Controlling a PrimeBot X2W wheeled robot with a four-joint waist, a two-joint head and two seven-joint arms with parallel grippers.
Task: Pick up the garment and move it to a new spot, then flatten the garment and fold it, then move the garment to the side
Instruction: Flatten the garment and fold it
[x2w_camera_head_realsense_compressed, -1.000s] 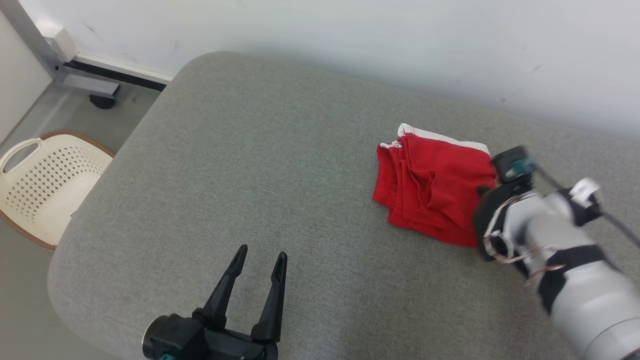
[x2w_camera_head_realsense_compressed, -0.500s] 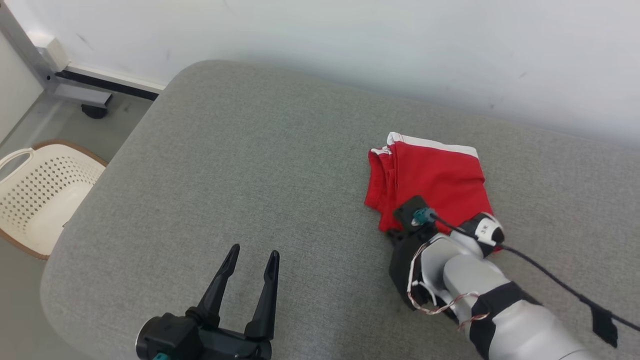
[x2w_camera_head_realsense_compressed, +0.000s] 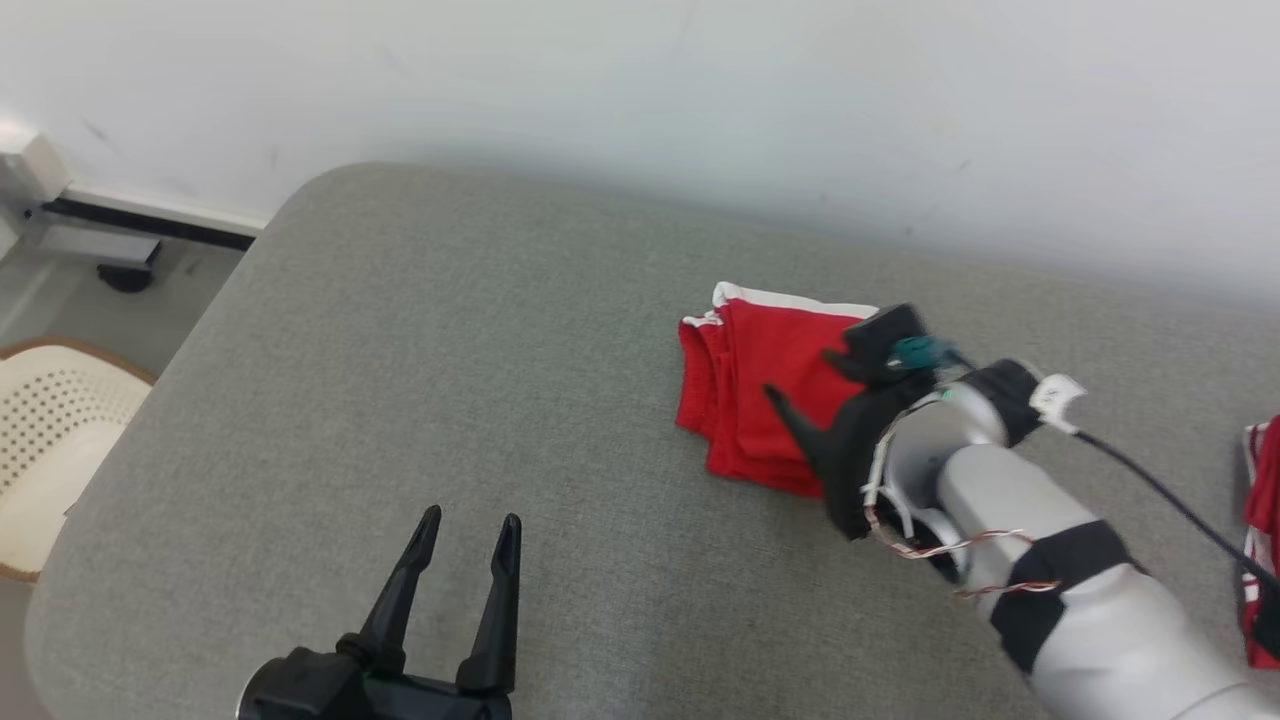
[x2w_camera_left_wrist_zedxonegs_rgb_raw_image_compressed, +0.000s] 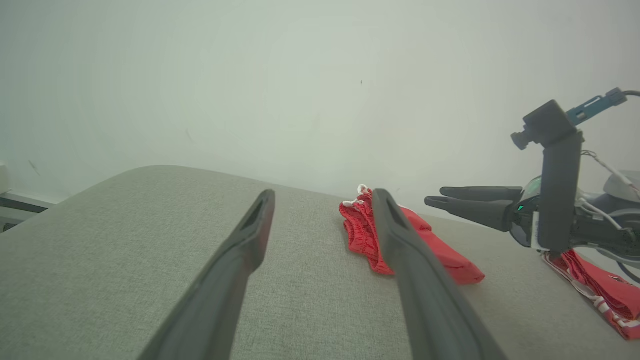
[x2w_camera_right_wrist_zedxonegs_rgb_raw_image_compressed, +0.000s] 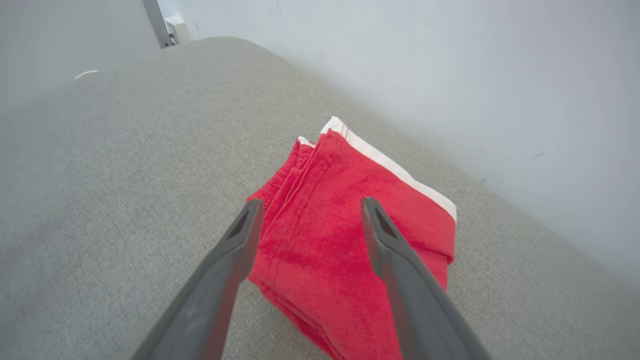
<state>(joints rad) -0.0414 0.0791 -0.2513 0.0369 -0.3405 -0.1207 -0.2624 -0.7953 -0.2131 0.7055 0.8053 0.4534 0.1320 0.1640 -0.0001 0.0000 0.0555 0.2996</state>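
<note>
Now the folded red garment (x2w_camera_head_realsense_compressed: 755, 400) lies flat on the grey padded surface (x2w_camera_head_realsense_compressed: 450, 340), right of centre in the head view and near the pale wall (x2w_camera_head_realsense_compressed: 600, 80) along the top of the frame. Its white-trimmed edge faces the wall, and the stacked folded edges show on its left side. The right gripper (x2w_camera_head_realsense_compressed: 800, 375) reaches in from the lower right of the head view and hovers over the garment's right half. In the right wrist view its two fingers (x2w_camera_right_wrist_zedxonegs_rgb_raw_image_compressed: 240, 240) stand wide apart with the red cloth showing between and below them, and nothing is clamped. The left gripper (x2w_camera_head_realsense_compressed: 470, 516) sits at the bottom of the head view, left of centre, over bare grey surface and well apart from the garment. Its fingers (x2w_camera_left_wrist_zedxonegs_rgb_raw_image_compressed: 250, 235) are spread wide and hold nothing. A second red cloth (x2w_camera_head_realsense_compressed: 1262, 540) with white stripes lies at the right edge of the head view, and a cream perforated basket (x2w_camera_head_realsense_compressed: 50, 440) sits at the left edge, off the padded surface.
</note>
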